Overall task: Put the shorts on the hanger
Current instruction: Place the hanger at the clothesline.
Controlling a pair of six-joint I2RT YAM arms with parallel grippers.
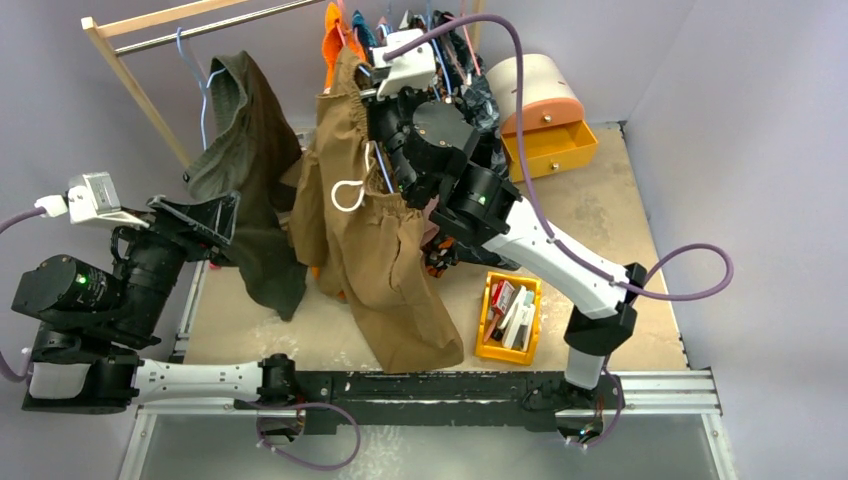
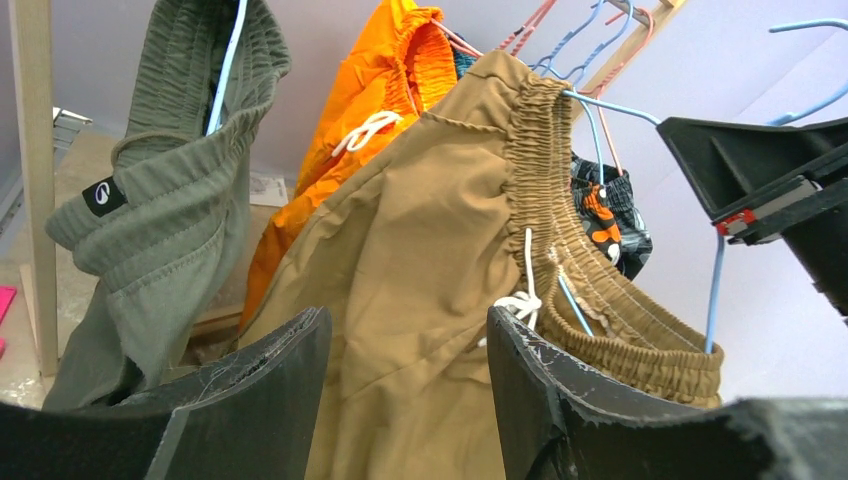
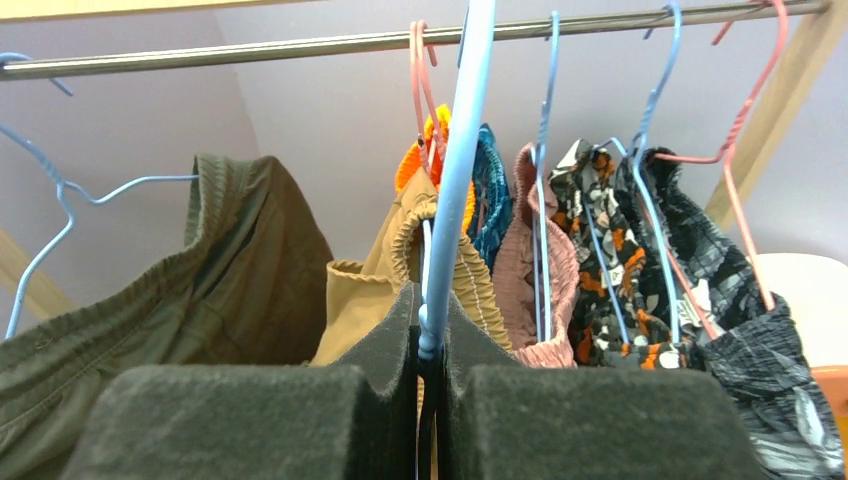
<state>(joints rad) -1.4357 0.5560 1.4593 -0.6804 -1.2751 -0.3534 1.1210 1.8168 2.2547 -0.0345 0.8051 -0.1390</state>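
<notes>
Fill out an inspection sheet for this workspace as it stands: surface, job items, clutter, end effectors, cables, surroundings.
Surface: tan tabletop, dusty near the arms.
Job's things: tan shorts hang by the waistband on the light-blue hanger; whether its hook sits on the rail cannot be told.
Clutter: yellow bin of small items; yellow drawer pulled open; olive garment and orange shorts hang alongside.
End effectors: right end effector shut on the hanger; left end effector open, empty, facing the shorts.
Cables: purple cable loops beside the right arm.
Surroundings: wooden rack with metal rail; lavender walls.
</notes>
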